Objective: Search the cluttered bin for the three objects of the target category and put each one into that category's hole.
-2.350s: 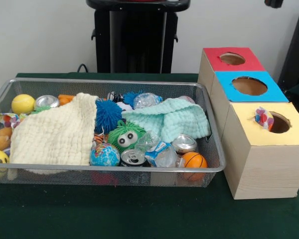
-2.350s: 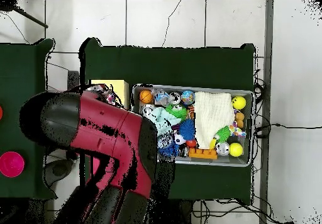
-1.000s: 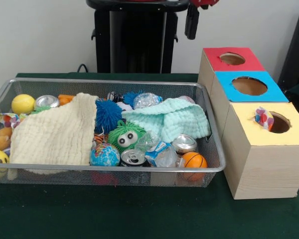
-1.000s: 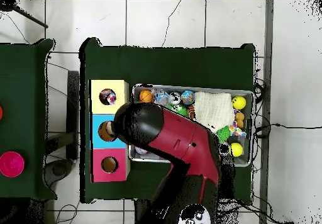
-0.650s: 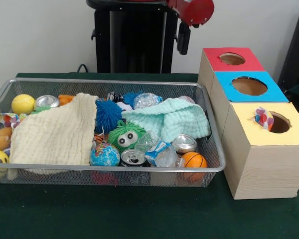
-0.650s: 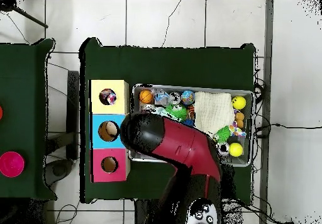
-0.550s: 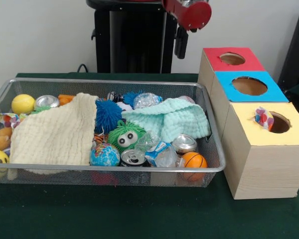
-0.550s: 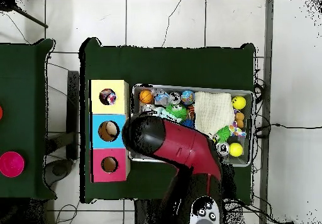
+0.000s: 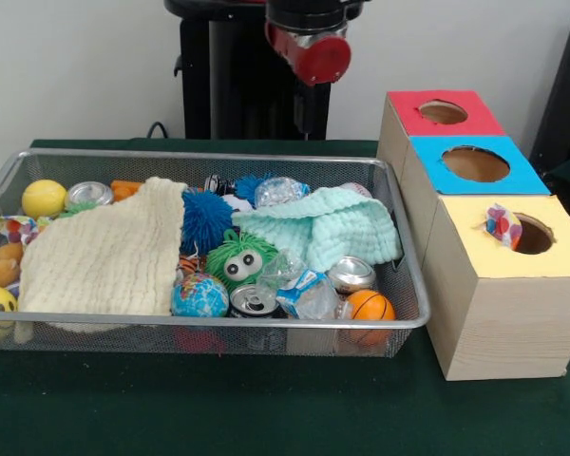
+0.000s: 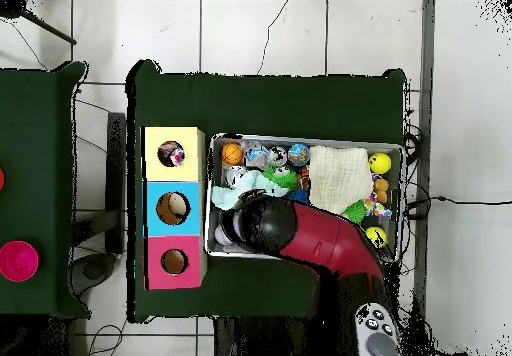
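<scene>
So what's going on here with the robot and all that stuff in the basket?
A red and black robot arm hangs over the far side of a wire bin crammed with balls, cans, fuzzy toys and two cloths. It holds nothing that shows. Beside the bin stand three boxes with holes on top: red, blue and yellow. A small multicoloured toy sits at the yellow box's hole.

A red and black arm reaches over the wire bin, covering its lower left part. A cream cloth, an orange ball and yellow balls show. Left stand yellow, blue and red boxes.
</scene>
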Robot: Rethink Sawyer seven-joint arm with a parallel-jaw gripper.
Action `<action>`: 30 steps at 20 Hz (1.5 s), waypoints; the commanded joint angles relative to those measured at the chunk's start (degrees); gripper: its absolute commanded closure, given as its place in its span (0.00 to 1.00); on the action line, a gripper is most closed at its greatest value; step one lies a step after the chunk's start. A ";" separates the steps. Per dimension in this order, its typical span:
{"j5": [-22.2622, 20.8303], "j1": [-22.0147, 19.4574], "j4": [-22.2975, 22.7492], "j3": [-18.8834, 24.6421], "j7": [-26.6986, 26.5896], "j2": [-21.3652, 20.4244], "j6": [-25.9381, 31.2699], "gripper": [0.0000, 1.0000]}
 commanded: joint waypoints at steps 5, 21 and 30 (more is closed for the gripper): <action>-11.67 -13.34 7.73 14.99 -21.70 0.06 -3.47 1.00; -24.77 -22.44 0.62 23.73 -19.95 6.16 -0.17 1.00; -29.12 -24.92 -7.23 27.18 -22.28 11.00 4.40 1.00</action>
